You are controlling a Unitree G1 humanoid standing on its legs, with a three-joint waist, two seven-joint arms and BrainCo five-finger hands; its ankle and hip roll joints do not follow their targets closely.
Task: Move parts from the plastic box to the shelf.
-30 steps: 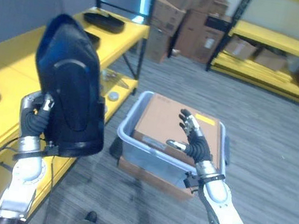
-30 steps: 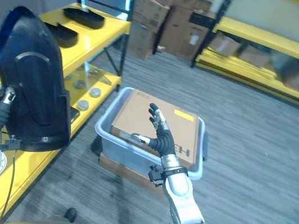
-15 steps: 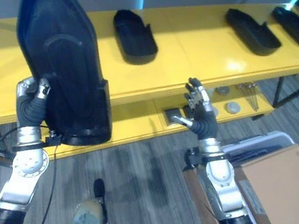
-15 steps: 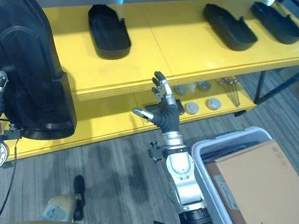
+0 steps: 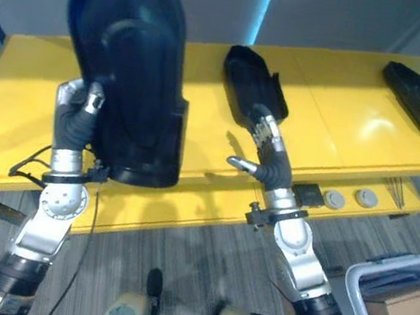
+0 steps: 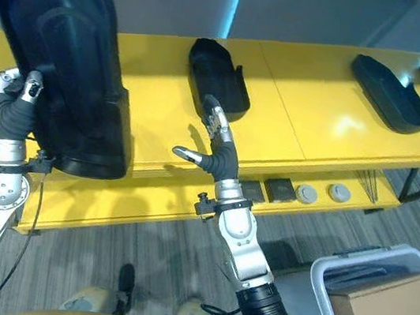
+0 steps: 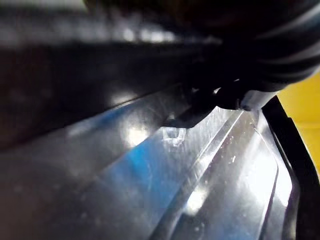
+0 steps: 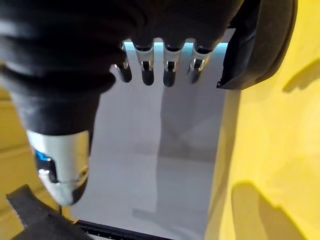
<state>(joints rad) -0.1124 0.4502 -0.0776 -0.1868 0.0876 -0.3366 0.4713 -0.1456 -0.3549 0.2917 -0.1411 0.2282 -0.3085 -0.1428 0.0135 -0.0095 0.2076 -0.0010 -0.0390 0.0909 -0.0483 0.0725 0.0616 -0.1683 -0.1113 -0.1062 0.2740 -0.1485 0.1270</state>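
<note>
Black part point(image 5: 131, 73): large moulded shell, held upright by the left hand point(image 5: 80, 109), fingers curled on its near edge; it hangs over the front of the yellow shelf point(image 5: 197, 135), likely lifted clear for setting down. Right hand point(image 5: 267, 152): fingers straight, holding nothing, poised just beside the shelf edge, apart from the shell. Other black parts point(image 5: 253, 88) lie flat along the shelf. Plastic box point(image 6: 372, 267): on the floor, lower right.

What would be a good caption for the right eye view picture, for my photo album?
Left robot hand holds a large black part upright above the yellow shelf; the right robot hand hovers open nearby.
</note>
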